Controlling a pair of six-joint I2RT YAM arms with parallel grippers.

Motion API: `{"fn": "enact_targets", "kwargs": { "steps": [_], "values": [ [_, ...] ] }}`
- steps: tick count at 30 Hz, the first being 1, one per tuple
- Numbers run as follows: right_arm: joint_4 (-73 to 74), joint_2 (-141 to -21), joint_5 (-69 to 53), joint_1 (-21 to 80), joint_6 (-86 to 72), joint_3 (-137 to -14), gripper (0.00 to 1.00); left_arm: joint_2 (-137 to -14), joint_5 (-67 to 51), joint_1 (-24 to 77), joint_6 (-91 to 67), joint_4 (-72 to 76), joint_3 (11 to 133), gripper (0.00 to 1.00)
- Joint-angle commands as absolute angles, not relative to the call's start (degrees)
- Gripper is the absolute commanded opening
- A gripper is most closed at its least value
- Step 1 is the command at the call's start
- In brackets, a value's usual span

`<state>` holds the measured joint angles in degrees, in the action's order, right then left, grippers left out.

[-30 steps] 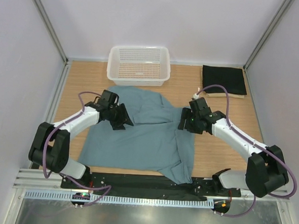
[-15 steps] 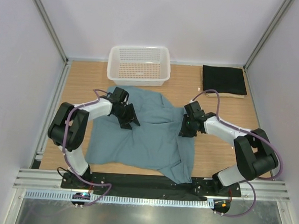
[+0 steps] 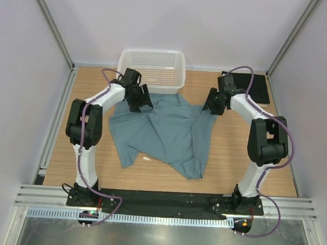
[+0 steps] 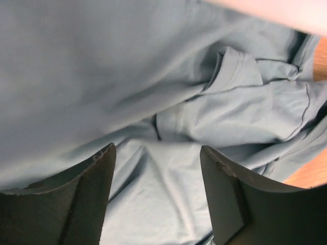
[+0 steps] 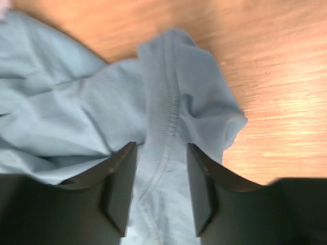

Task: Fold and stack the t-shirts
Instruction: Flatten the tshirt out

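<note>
Mid-table: teal t-shirt (image 3: 168, 135) bunched, creased; left pincer (image 4: 156, 191) & right pincer (image 5: 161, 186) w/ cloth between spread fingers.

Robot test cell in a lab, not a home.
Plain white walls (image 3: 175, 23) box in a small wooden worktop (image 3: 245, 155) on three sides; metal corner posts (image 3: 50, 24); two arms bolted to a black base rail (image 3: 164, 200); cable duct strip (image 3: 157, 220) along near edge.

The teal shirt (image 3: 168, 131) lies rumpled and bunched across the middle of the surface. The black shirt (image 3: 253, 86) sits folded flat in the far right corner.
</note>
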<state>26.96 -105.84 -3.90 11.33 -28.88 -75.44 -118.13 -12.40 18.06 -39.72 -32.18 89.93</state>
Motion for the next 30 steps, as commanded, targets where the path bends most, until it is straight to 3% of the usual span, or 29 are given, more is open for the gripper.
{"fn": "enact_targets", "kwargs": {
  "steps": [1,2,6,12,15,23,26,30],
  "values": [
    [36.73,-102.14,-5.62,11.78,-23.47,-81.39,0.53,-109.88,-10.28,17.67,-35.6,-37.26,89.14,0.69],
    [37.43,-98.21,-5.8,12.04,-23.73,-79.12,0.59,-105.34,-11.24,17.84,-35.86,-37.09,87.38,0.7],
    [39.02,-86.95,-11.16,15.81,-26.62,-68.32,0.64,-91.96,-12.92,19.16,-39.54,-37.09,72.48,0.68],
    [42.97,-70.61,-7.83,25.91,-31.55,-53.89,0.62,-68.17,-10.55,19.42,-49.73,-38.05,50.05,0.67],
    [41.49,-66.63,-6.25,27.77,-34.01,-49.14,0.58,-61.89,-8.97,18.99,-52.99,-39.98,43.88,0.68],
    [37.09,-71.97,-7.56,27.95,-34.8,-47.37,0.49,-52.39,-13.54,12.49,-58.44,-42.89,36.83,0.78],
    [36.39,-73.12,-7.56,27.95,-34.72,-46.94,0.47,-50.8,-11.69,11.69,-59.59,-45.96,36.56,0.88],
    [35.07,-74.61,-9.05,27.95,-35.42,-45.97,0.43,-50.71,-10.99,11.43,-60.64,-48.25,36.3,0.83]
  ]
}}
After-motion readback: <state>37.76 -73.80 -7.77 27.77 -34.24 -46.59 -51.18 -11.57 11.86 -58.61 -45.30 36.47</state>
